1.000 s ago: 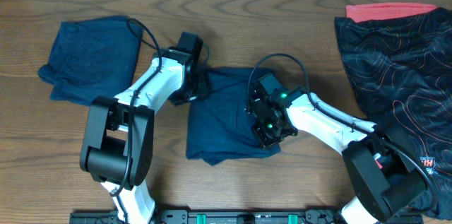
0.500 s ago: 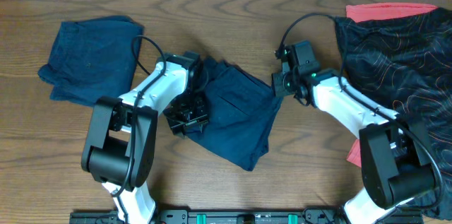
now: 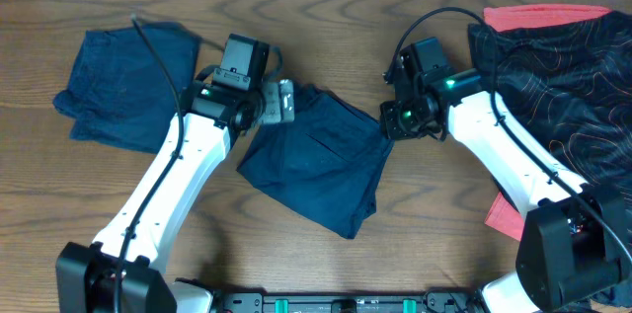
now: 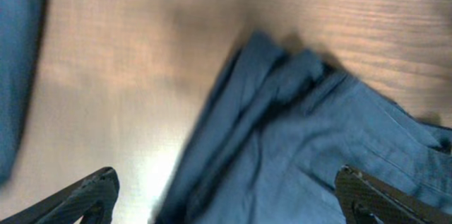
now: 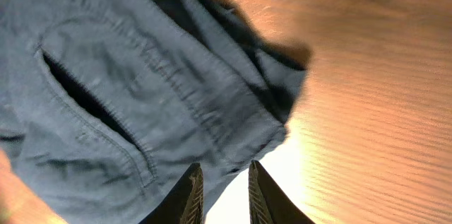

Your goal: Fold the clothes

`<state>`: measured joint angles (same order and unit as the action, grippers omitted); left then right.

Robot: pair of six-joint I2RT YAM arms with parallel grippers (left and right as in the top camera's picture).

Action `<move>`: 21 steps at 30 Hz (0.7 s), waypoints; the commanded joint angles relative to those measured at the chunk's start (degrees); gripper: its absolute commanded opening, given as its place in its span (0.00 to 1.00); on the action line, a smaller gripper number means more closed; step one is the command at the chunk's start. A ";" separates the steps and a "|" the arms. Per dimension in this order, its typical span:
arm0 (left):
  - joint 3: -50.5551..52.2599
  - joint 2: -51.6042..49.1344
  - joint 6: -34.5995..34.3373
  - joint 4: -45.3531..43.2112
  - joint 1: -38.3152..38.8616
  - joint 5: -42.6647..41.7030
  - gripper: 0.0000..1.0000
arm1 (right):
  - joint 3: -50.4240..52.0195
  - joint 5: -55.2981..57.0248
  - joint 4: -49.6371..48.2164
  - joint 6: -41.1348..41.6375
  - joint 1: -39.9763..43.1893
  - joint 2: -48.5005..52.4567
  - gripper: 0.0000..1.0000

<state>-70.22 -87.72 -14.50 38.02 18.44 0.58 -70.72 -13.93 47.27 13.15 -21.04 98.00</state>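
the navy shorts (image 3: 321, 165) lie half-folded mid-bench; a folded navy garment (image 3: 123, 81) sits far left, a patterned pile (image 3: 558, 86) waits right. left tool (image 4: 226, 196) spread, empty; right tool (image 5: 220, 192) nearly together, apparently empty.

wood table (image 3: 326, 7) | centre: blue shorts (image 3: 321, 160) | left: folded blue garment (image 3: 123, 81) | right: patterned black garment (image 3: 563, 86)

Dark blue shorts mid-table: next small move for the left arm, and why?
Probably lower the left gripper onto the upper-left corner of the dark blue shorts and close. Its fingers stand wide apart above that corner, while the right gripper, nearly closed, sits at the right edge.
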 commanded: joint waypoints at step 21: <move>-0.39 -23.45 22.01 -6.86 -0.72 -17.88 0.98 | 19.19 -1.92 -22.69 5.51 -4.07 -0.33 0.25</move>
<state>-70.32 -110.74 6.31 30.65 17.52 -10.52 -52.10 -16.10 26.17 17.87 -24.43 98.00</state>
